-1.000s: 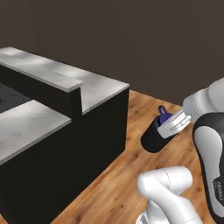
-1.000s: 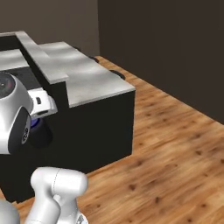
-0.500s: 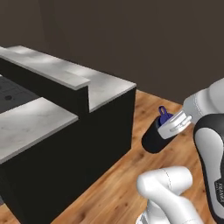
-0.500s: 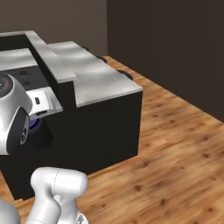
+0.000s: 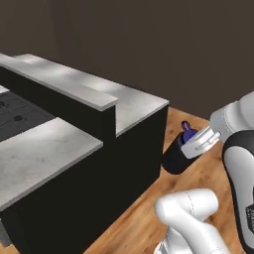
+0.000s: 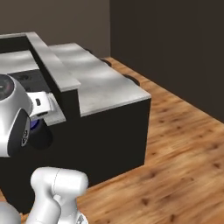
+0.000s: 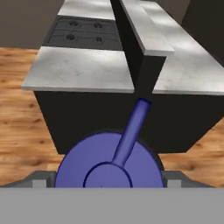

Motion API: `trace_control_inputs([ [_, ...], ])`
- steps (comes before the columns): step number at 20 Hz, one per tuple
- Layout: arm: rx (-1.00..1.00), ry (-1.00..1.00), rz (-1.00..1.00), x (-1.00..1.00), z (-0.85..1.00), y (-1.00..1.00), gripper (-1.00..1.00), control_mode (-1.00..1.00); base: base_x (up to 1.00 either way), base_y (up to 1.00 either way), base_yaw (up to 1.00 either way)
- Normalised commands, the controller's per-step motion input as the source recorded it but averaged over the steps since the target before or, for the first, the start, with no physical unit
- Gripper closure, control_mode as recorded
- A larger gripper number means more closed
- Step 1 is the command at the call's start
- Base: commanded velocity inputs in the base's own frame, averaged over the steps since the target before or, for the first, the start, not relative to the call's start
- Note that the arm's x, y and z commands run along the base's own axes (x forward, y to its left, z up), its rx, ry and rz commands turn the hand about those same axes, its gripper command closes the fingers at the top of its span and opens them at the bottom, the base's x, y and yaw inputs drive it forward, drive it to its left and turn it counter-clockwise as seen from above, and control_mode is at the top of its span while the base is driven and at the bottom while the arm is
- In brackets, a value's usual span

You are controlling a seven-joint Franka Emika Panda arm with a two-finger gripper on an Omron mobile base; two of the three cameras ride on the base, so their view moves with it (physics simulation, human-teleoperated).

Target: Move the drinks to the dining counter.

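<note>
Closer to the island than a second ago: in both base views the long white grey-veined marble bench (image 5: 134,106) on its dark base now looms larger and nearer, while the wide black bottle with blue cap (image 5: 178,151) sits in the same spot against the arm. So a drive of the base, not a move of the bottle. Carried along, clamped between the wide-set fingers of the hand (image 7: 109,177), blue cap (image 7: 109,162) and its strap toward the hand camera; held off the floor, beside the bench's end and higher than its top. Probably the transport leg of the task, with the set-down on the marble not yet begun; no lift above the slab's edge likely needed first.

Bench top bare and pale, lightly veined, with a higher marble ledge (image 5: 64,84) running along it and a dark cooktop (image 7: 83,33) on the far side. Warm wooden plank floor (image 6: 183,148) all round, dark brown walls behind.
</note>
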Motion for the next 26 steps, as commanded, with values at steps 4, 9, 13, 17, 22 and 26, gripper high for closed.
trace_control_inputs([
  [4,0.0,0.0,0.0,0.0,0.0,0.0,1.0,1.0,0.81,0.53,0.0],
  [9,0.0,0.0,0.0,0.0,0.0,0.0,1.0,1.0,0.31,-0.72,0.08],
  [13,0.0,0.0,0.0,0.0,0.0,0.0,1.0,1.0,0.0,-1.0,0.08],
  [17,0.0,0.0,0.0,0.0,0.0,0.0,1.0,1.0,0.12,-1.0,0.07],
  [22,0.0,0.0,0.0,0.0,0.0,0.0,1.0,1.0,0.66,-0.93,0.13],
  [26,0.0,0.0,0.0,0.0,0.0,0.0,1.0,1.0,0.93,-0.66,0.16],
])
